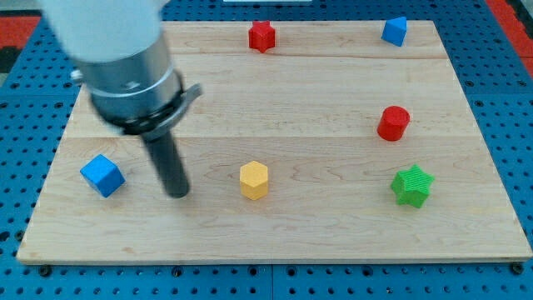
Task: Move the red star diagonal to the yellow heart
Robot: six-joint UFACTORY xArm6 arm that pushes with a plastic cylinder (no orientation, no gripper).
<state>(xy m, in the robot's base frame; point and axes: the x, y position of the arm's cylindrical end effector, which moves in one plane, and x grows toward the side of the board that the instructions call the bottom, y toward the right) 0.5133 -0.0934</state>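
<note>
The dark rod's tip (177,193) rests on the wooden table (333,242) between blue cube (102,175) and yellow hexagonal block (254,180), grasping nothing; the small red star-shaped block (261,36) sits untouched, with seemingly no yellow heart visible.

Two red blocks: a star (261,36) and a cylinder (393,123). Two blue: a cube (102,175) and a prism (395,31). One yellow hexagon (254,180). One green star (412,185).

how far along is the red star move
Nothing looks done: the red star sits at the board's top edge, far from the yellow block, which looks hexagonal rather than heart-shaped. In hand: my tip rests between the blue cube and the yellow block, touching neither. Left: reaching and pushing the star.
</note>
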